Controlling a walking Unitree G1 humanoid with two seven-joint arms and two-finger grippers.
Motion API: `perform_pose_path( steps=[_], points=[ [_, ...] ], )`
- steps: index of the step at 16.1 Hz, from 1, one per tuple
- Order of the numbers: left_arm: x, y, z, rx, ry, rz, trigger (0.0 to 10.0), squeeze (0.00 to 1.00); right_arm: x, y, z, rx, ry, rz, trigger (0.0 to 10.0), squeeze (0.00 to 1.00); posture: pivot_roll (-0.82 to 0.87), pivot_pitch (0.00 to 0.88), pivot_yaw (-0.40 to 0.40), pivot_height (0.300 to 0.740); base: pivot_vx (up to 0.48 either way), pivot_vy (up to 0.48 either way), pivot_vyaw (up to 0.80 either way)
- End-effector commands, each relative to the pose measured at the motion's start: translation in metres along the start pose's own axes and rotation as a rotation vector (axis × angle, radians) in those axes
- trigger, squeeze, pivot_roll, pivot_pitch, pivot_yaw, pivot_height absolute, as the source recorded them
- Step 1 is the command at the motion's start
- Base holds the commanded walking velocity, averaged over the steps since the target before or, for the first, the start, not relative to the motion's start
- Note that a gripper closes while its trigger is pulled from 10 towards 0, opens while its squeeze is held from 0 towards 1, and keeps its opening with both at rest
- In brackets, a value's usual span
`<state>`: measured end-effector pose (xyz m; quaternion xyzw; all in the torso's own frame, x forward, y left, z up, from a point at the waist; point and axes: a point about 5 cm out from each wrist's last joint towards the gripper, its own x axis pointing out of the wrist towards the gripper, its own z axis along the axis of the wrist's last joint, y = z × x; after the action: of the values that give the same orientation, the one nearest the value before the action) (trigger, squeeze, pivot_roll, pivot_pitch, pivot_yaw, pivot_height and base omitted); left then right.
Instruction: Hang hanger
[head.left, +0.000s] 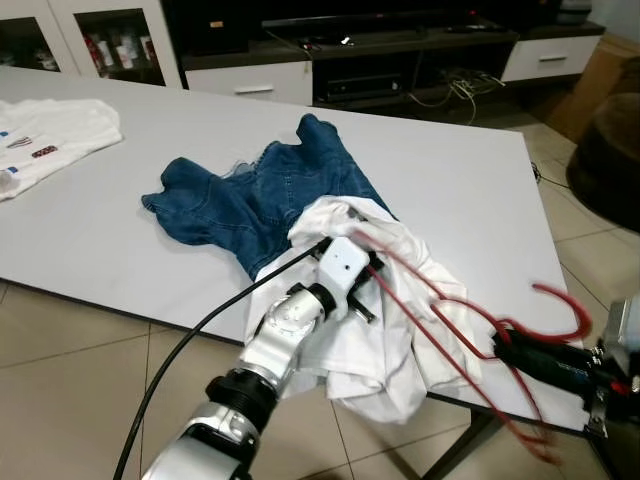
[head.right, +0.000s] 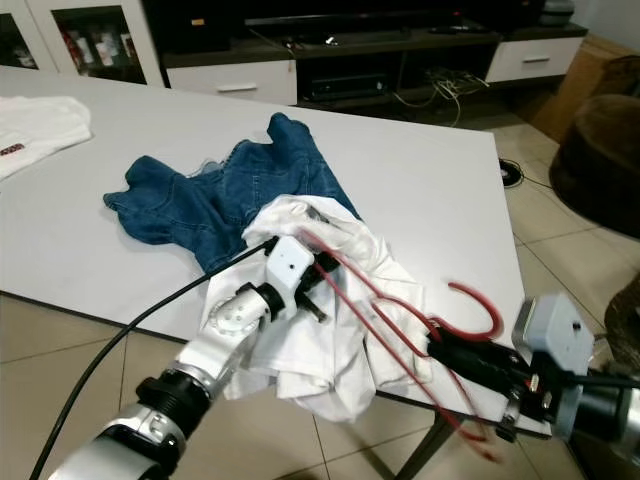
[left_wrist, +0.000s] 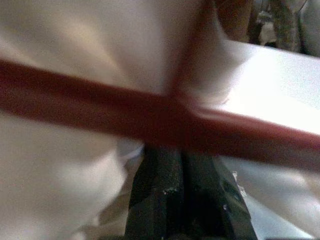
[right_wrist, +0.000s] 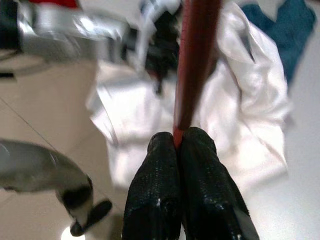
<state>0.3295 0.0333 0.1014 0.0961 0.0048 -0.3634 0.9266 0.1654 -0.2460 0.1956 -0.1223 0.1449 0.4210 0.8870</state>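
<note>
A red hanger (head.left: 563, 302) is held over a crumpled white shirt (head.left: 400, 350) that droops over the near edge of the white table (head.left: 470, 190). My right gripper (head.left: 505, 345) is shut on the hanger just below its hook; in the right wrist view the red bar (right_wrist: 197, 60) comes out from between the closed fingertips (right_wrist: 165, 150). At the shirt's upper folds, my left gripper (head.left: 368, 295) is shut on the cloth. In the left wrist view the hanger bar (left_wrist: 100, 105) crosses just past its fingers (left_wrist: 160, 190). Blue jeans (head.left: 250, 200) lie behind the shirt.
Another white shirt (head.left: 50, 140) lies at the table's far left. A dark TV cabinet (head.left: 400, 60) stands behind the table and a brown seat (head.left: 610, 150) at the right. A black cable (head.left: 180, 350) trails from my left arm over tiled floor.
</note>
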Motion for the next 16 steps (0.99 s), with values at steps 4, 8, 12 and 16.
perform_pose_path(
  steps=[4, 8, 12, 16],
  points=[
    [0.001, 0.004, 0.004, 0.046, -0.011, 0.004, 0.0, 0.0, -0.008, -0.036, -0.001, -0.047, 0.016, -0.236, 10.0, 0.0, -0.08, 0.038, 0.039, 0.74, 0.0, 0.0, 0.0],
    [-0.003, 0.01, 0.001, 0.052, -0.006, 0.025, 0.0, 0.0, -0.026, -0.036, -0.002, -0.107, 0.065, -0.203, 10.0, 0.0, -0.07, 0.04, 0.042, 0.74, 0.0, 0.0, 0.0],
    [-0.003, 0.01, 0.001, 0.062, -0.005, 0.02, 0.0, 0.0, -0.04, -0.026, 0.001, -0.176, 0.137, -0.089, 10.0, 0.0, -0.08, 0.038, 0.048, 0.74, 0.0, 0.0, 0.0],
    [0.0, 0.009, 0.006, 0.071, -0.025, 0.018, 0.0, 0.0, -0.05, -0.029, -0.001, -0.228, 0.221, -0.061, 10.0, 0.0, -0.09, 0.031, 0.049, 0.74, 0.0, 0.0, 0.0]
  ],
)
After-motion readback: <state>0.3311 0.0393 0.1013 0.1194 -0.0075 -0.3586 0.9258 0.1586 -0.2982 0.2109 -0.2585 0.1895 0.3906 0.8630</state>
